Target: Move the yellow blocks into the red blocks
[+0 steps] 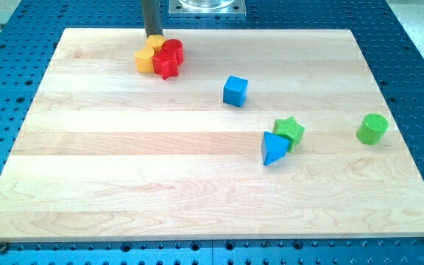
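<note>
In the upper left of the frame, my tip (154,36) sits at the back edge of a tight cluster: a yellow hexagonal block (144,60) and a yellow rounded block (154,43) touching a red cylinder (172,49) and a red star block (166,67). There is no claw here — only the rod. The wooden counter (197,184) edge is close; a glancing push could split the group or send a piece off.
</note>
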Motion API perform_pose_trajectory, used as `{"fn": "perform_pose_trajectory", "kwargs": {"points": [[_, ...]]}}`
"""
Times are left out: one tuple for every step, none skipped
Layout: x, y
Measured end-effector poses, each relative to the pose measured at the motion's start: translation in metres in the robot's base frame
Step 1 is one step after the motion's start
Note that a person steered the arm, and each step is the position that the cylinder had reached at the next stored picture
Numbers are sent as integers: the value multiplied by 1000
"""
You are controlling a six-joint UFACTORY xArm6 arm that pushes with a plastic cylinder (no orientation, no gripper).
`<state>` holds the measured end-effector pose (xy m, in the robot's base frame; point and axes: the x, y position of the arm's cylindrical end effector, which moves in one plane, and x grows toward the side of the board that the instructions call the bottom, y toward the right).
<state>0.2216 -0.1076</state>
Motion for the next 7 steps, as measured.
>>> {"fn": "perform_pose_trajectory", "kwargs": {"points": [[2,16],[2,38],[21,73],[27,51],[29,40],[29,71],[42,147]]}}
